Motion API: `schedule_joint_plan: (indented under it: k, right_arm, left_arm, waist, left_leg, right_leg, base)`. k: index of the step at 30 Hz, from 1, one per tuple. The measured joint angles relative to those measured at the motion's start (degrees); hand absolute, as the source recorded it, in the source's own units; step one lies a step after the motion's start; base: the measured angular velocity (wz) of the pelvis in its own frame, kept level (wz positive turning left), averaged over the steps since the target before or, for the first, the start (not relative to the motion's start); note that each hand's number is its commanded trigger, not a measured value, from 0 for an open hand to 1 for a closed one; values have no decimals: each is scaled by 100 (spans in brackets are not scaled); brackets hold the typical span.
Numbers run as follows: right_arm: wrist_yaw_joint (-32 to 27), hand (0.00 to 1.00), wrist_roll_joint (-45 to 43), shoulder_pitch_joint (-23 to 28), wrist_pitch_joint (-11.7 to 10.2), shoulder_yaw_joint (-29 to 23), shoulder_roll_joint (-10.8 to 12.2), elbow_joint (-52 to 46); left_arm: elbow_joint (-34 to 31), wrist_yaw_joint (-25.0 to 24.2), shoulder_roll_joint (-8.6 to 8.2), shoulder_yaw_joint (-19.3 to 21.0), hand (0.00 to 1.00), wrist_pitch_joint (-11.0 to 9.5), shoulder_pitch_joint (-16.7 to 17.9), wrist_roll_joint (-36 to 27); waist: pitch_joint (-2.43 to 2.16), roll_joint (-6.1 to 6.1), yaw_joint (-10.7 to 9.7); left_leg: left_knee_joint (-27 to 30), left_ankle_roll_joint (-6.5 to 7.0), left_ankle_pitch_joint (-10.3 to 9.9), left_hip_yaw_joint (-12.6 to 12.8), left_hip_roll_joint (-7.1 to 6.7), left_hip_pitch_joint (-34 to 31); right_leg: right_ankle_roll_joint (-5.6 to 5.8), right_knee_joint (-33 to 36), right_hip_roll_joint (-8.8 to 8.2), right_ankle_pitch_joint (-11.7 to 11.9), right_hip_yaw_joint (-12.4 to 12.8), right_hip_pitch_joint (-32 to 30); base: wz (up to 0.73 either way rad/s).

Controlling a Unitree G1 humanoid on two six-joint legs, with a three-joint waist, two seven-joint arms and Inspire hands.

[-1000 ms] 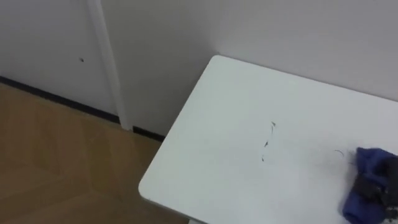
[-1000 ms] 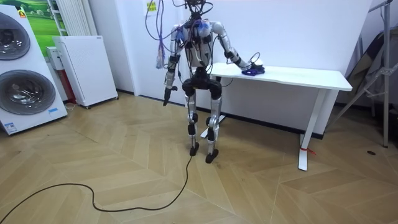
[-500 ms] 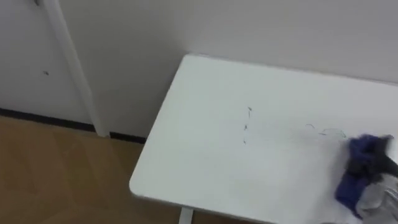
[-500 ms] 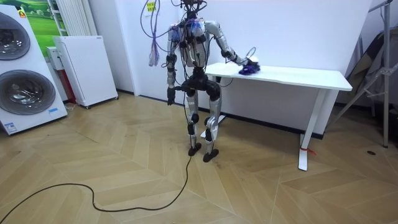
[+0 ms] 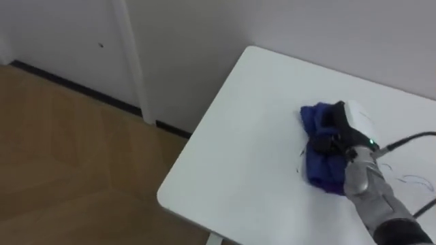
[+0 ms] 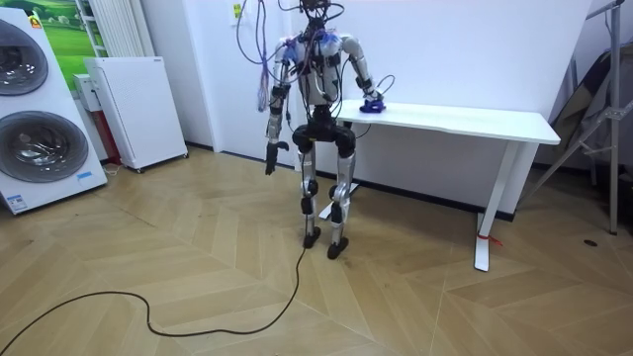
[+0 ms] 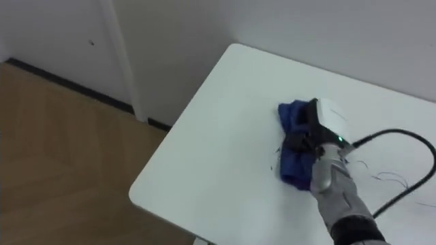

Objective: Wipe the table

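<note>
The blue cloth [image 5: 319,156] is held bunched in the clenched right robot hand [image 5: 335,131] near the desk's [image 5: 225,177] far left corner, its long axis running far-to-near. Pen marks [image 5: 412,181] remain rightward. The left robot hand [image 6: 269,165] is hung aside.

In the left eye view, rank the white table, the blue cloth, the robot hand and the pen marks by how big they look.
1. white table, by far the largest.
2. blue cloth and right robot hand: close in size, and the hand covers part of the cloth, so I leave them unranked.
3. pen marks, smallest.
</note>
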Motion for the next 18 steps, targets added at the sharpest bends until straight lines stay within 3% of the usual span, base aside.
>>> schedule_joint_plan:
  k: [2,4,6,8,11,13,14,16,18]
  right_arm:
    - [-183,100,64,409,-143,-312,-67,8]
    - [-343,100,167,877,-216,-783,-231,15]
    - [-455,100,254,1162,-218,-1038,-382,111]
    - [-577,100,273,1363,-203,-1220,-483,253]
    - [-697,100,288,1434,-37,-1224,-501,276]
    - [-823,100,261,1160,348,-991,-344,194]
    - [-855,100,215,1066,483,-910,-301,192]
    - [-829,100,-34,569,995,-377,-50,174]
    - [-636,100,-205,144,1256,126,192,-140]
  left_arm:
    - [0,10,42,192,0,-57,-21,60]
    - [4,9,93,316,0,-84,-35,60]
    - [3,9,146,455,0,-88,-33,59]
    - [-5,34,172,602,0,-91,-25,63]
    - [48,52,185,566,0,-97,-93,43]
    - [58,51,189,368,0,-103,-267,9]
    - [65,52,190,328,0,-107,-338,4]
    - [265,81,276,170,0,-235,-765,12]
    - [393,111,357,-8,0,-301,-1051,-5]
  waist:
    - [-25,-58,-99]
    - [-63,-26,-210]
    - [-91,8,-295]
    - [-110,47,-302]
    - [-127,187,-256]
    - [-119,309,-145]
    - [-118,350,-58]
    - [-95,396,262]
    - [-84,388,479]
  left_leg:
    - [-70,3,-2,122,7,105]
    - [-68,95,-97,283,49,167]
    - [26,128,-185,364,76,175]
    - [149,171,-304,497,101,194]
    - [479,227,-520,771,210,174]
    - [800,246,-693,1012,354,53]
    - [847,221,-719,1067,414,35]
    - [1146,101,-812,1224,710,-262]
    - [1360,20,-821,1257,934,-585]
  right_leg:
    - [6,3,-5,-4,27,78]
    - [61,128,0,-39,88,68]
    - [89,262,-8,-56,77,56]
    - [203,481,-55,-152,82,-9]
    - [316,1083,-249,-246,-75,-241]
    - [389,1758,-731,-332,-98,-575]
    - [403,1909,-833,-357,-93,-666]
    - [456,2080,-1218,-342,-97,-1013]
    - [564,1935,-1397,-270,-50,-1234]
  base:
    - [6]
    - [-16]
    - [-27]
    - [-40]
    - [-50]
    - [-48]
    - [-68]
    - [-64]
    - [-55]
